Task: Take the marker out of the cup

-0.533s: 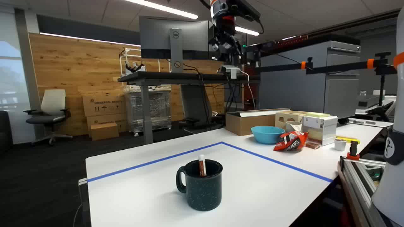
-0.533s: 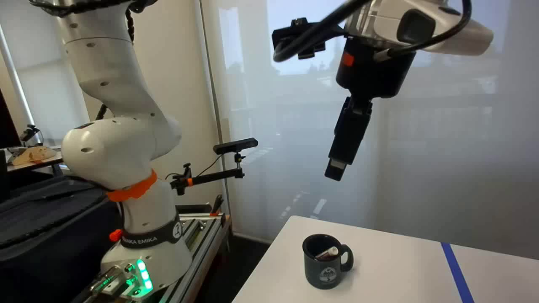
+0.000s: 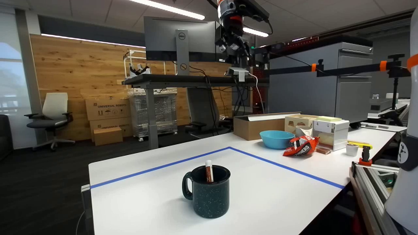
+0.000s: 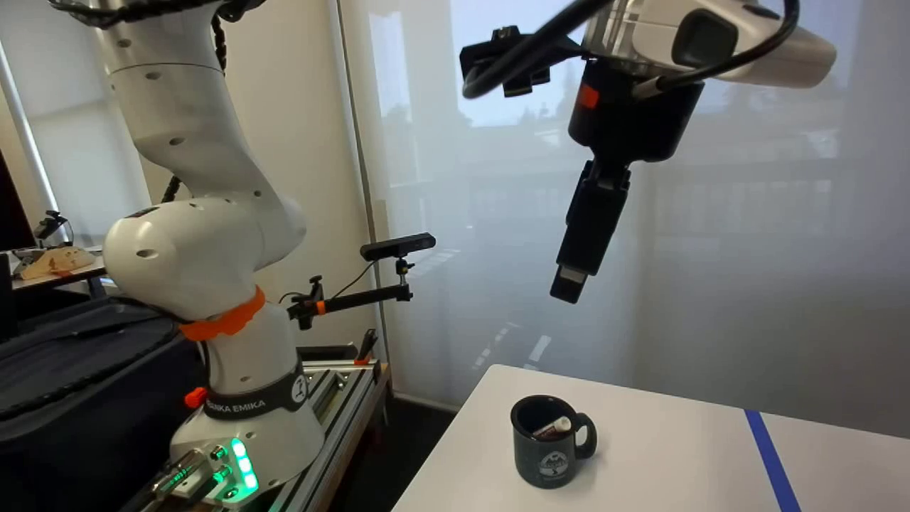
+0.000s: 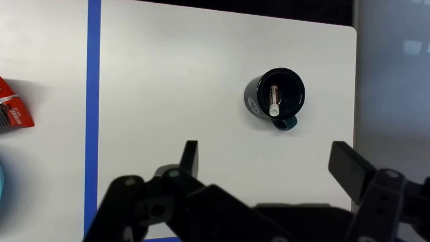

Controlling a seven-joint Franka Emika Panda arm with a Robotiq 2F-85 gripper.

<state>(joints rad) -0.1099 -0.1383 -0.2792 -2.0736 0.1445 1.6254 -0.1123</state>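
The dark teal mug stands upright on the white table, its handle to the left in this exterior view. It also shows in an exterior view with its handle to the right, and in the wrist view. The marker leans inside the mug, its white end just above the rim and its body reddish-brown; its lower part is hidden in an exterior view. In the wrist view the marker lies against the inner wall. My gripper is open and empty, high above the table. It hangs above the mug in an exterior view.
Blue tape marks lines on the table. A light-blue bowl, a red bag, a cardboard box and a small white cup stand farther back. The table edge lies close beyond the mug.
My gripper has not moved. The mug and the marker have not moved.
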